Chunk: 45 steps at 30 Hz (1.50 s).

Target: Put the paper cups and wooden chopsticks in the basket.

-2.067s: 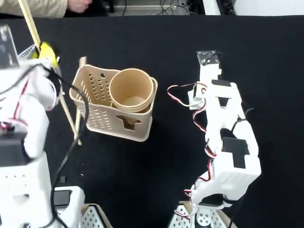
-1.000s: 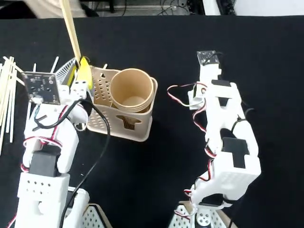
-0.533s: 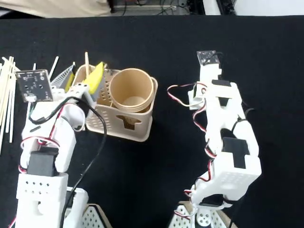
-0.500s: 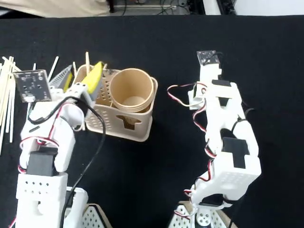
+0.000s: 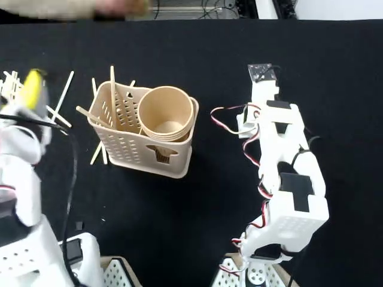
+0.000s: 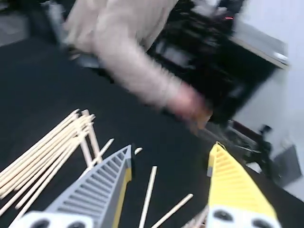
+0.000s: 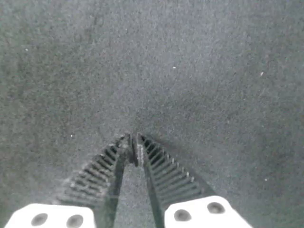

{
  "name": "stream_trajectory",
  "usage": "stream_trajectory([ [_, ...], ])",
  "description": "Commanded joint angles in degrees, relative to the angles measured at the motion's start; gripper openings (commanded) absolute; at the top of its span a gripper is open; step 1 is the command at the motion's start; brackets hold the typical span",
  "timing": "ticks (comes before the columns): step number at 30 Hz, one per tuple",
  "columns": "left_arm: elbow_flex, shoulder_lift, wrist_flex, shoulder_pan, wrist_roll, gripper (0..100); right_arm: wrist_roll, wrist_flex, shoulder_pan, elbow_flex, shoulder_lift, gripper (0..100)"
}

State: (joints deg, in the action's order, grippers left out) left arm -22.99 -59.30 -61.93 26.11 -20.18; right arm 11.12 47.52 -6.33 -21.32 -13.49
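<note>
Left claw (image 6: 172, 148) spread wide, empty; chopstick bundle (image 6: 45, 152) just beside, long axis running ahead. Right claw (image 7: 132, 142) closed, empty, well apart.

paper cups (image 5: 166, 113): tan, stacked, upright in basket's right side | basket (image 5: 128, 149): beige, perforated, upright | chopsticks (image 5: 112, 89): few leaning in basket's left side | loose chopsticks (image 5: 60, 91): scattered flat, left of basket

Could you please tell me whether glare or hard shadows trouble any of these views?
High view: even light, no glare on the cloth, no hard shadow by the basket. Right wrist view: soft shadow around the shut jaws. Left wrist view: bright wall.
</note>
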Motion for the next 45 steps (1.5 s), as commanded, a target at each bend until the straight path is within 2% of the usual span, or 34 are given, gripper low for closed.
stream_trajectory([
  [1, 7.43, 6.07, -3.87, 7.60, -4.48, 26, 0.53, -0.88, 0.79, 1.19, 0.22, 1.2],
  [6, 7.96, 14.68, -5.01, 12.88, -4.48, 26, 0.53, -0.88, 0.79, 1.19, 0.22, 1.2],
  [13, 4.00, 25.58, -4.66, 20.53, 2.90, 26, 0.53, -0.88, 0.79, 1.19, 0.22, 1.2],
  [18, 3.65, 27.43, -5.01, 24.48, 8.62, 26, 0.53, -0.88, 0.79, 1.19, 0.22, 1.2],
  [23, 2.33, 27.60, -3.25, 29.93, 11.25, 26, 0.53, -0.88, 0.79, 1.19, 0.22, 1.2],
  [31, -10.59, 27.69, 17.76, 35.03, 11.25, 26, 0.53, -0.88, 0.79, 1.19, 0.22, 1.2],
  [35, -17.01, 31.82, 35.08, 35.12, 11.25, 26, 0.53, -0.88, 0.79, 1.19, 0.22, 1.2],
  [38, -18.15, 39.65, 47.30, 35.12, 10.99, 26, 0.53, -0.88, 0.79, 1.19, 0.22, 1.2],
  [40, -14.73, 45.89, 50.11, 35.21, 11.08, 26, 0.53, -0.88, 0.79, 1.19, 0.22, 1.2],
  [45, 0.40, 63.03, 50.29, 36.62, 10.81, 26, 0.62, -0.88, 0.79, 1.19, 0.22, 1.2],
])
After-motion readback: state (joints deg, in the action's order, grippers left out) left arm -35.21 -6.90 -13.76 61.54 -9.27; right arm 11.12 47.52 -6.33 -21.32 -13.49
